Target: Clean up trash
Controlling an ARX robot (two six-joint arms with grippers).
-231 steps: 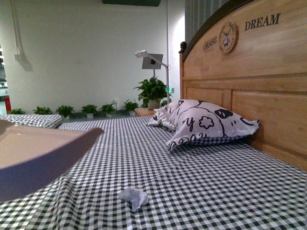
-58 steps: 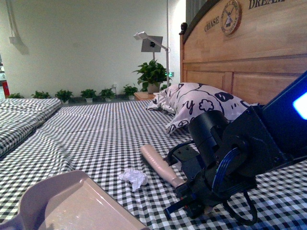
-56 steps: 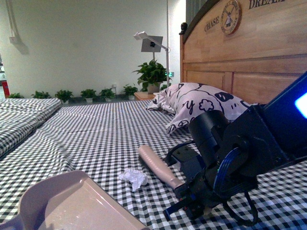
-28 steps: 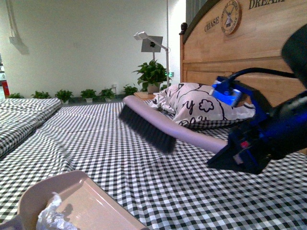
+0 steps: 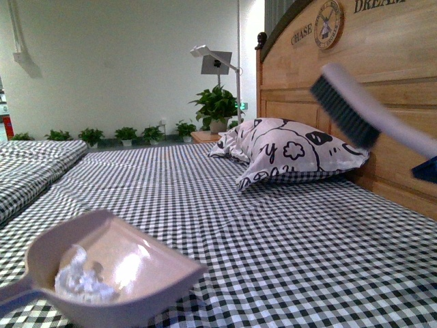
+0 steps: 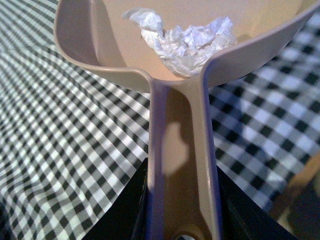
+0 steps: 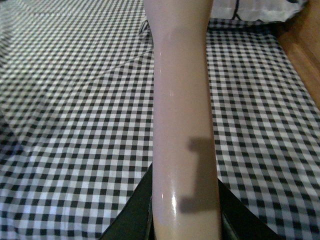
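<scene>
Nearest, at 7 o'clock in the front view, the beige dustpan (image 5: pixel 116 273) is lifted off the checkered bedsheet (image 5: pixel 273 239) with the crumpled white paper wad (image 5: pixel 82 280) lying inside it; the left gripper (image 6: pixel 182 220) is clamped on the dustpan handle (image 6: pixel 180 150). The right gripper (image 7: pixel 185 220) is clamped on the brush handle (image 7: pixel 182 100). The brush (image 5: pixel 348 102) is raised at 2 o'clock, bristle head in front of the wooden headboard (image 5: pixel 382 137), with the patterned pillow (image 5: pixel 287 160) beyond, near center.

Black gripper (image 6: pixel 182 210) fingers (blue elsewhere)

dim greenish indoor light; brush (image 5: pixel 355 109) motion-blurred, glare in dustpan (image 5: pixel 130 270); wrist views soft.
</scene>
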